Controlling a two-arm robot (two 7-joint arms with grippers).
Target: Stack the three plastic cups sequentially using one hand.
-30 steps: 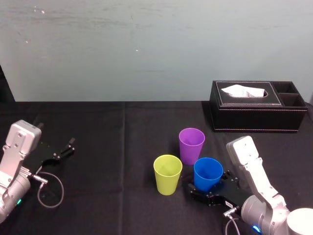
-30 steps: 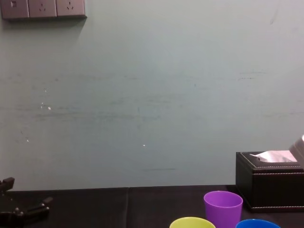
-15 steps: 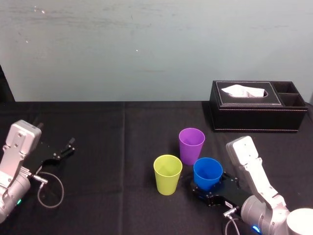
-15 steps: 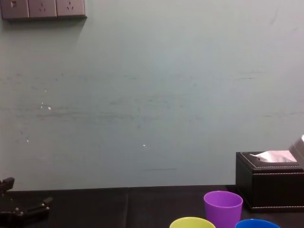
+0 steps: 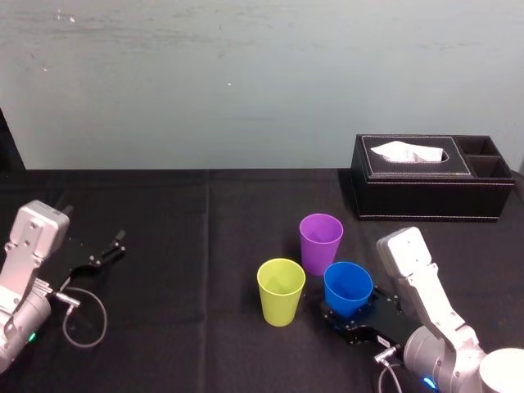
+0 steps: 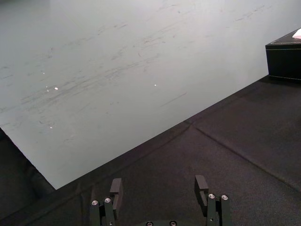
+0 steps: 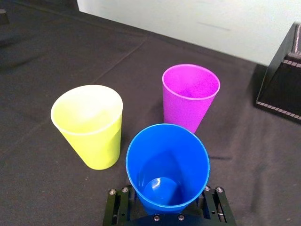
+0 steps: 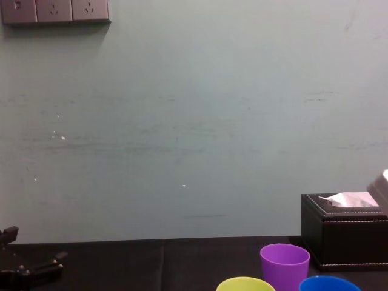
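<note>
Right gripper (image 5: pixel 348 318): your working hand, near right on the black table (image 5: pixel 180 246), fingers narrowed onto the blue cup (image 5: pixel 348 288) and flanking it low on the wall, close to the base.
Left gripper (image 6: pixel 158 188): parked at the far left edge, fingers spread apart and holding nothing.
Yellow-green cup (image 5: pixel 280 296): leftmost of the three, upright and apart from its neighbours.
Purple cup (image 5: pixel 320 246): middle and farther back, upright, just beyond the blue one.
Blue cup: rightmost and nearest you; you cannot tell whether its base rests on the cloth.
Tissue box (image 5: pixel 426 192): far right, well apart from the cups.
Handling: expect light, thin, smooth plastic that flexes if squeezed. A hard pinch may ovalise the wall or let it slip, so hold gently. The low grip leaves the rim free, but the fingers would have to let go before it seats fully in another cup.
Axis: each cup's long axis runs near vertical, mouth up, tapering to the base. Keep the blue one plumb over its target's mouth.
</note>
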